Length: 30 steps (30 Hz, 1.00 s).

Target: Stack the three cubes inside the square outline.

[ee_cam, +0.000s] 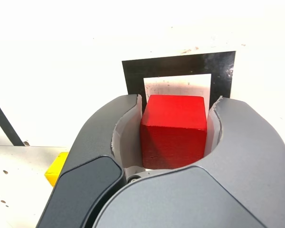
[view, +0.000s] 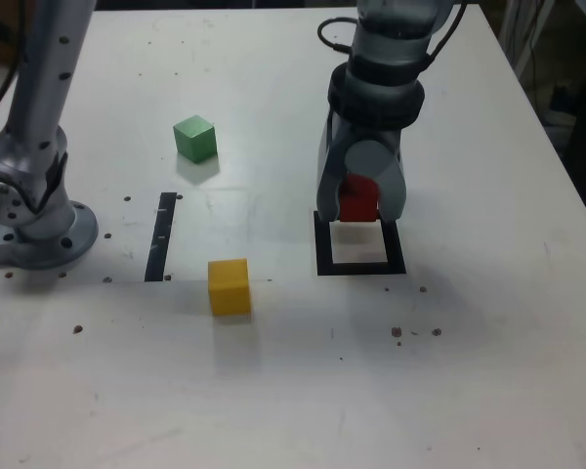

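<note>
Gripper: the gripper (view: 360, 207) hangs over the far edge of the square outline (view: 360, 265), its two grey jaws closed around the red cube (view: 358, 198); in the wrist view the gripper (ee_cam: 175, 124) presses the cube on both sides.
Red cube: held between the jaws, seen in the wrist view (ee_cam: 174, 131) above the outline's white middle; it hangs clear of the desk.
Square outline: black tape frame with a white middle, lying on the desk (view: 469, 371) towards the exterior view's right; in the wrist view (ee_cam: 180, 64) its far side and part of its white middle show beyond the cube.
Yellow cube: the yellow cube (view: 229, 285) sits on the desk, well apart from the outline, on the exterior view's left of it; a corner of it (ee_cam: 56, 168) shows in the wrist view beside the gripper.
Green cube: the green cube (view: 194, 138) sits farther back on the desk, apart from the others.
Tape strip: a straight black strip (view: 161, 235) lies between the arm's base (view: 39, 230) and the yellow cube.
Desk: white, with small dark specks.
</note>
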{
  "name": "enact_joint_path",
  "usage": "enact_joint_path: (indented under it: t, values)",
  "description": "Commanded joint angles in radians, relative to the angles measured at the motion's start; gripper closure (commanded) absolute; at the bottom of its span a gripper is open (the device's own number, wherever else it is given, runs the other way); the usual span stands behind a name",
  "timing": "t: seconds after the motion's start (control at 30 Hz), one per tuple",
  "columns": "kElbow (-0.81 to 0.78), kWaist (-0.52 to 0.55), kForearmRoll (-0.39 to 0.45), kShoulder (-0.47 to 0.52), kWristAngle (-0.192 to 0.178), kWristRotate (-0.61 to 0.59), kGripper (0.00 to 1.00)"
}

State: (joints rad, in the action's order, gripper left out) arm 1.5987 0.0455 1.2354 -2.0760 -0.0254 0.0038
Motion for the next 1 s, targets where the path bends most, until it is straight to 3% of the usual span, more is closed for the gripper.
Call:
enact_joint_path:
  t: [0.0, 0.43, 0.77, 0.87, 0.97]
  values:
    - [-0.007, 0.004, -0.005, -0.002, 0.005, -0.002, 0.67]
    - [-0.054, 0.053, -0.055, -0.005, 0.039, -0.023, 0.67]
    - [-0.075, 0.045, -0.087, -0.037, 0.043, -0.012, 0.66]
    - [-0.082, 0.037, -0.086, -0.037, 0.040, -0.008, 0.62]
    - [-0.088, 0.031, -0.086, -0.037, 0.039, -0.006, 0.51]
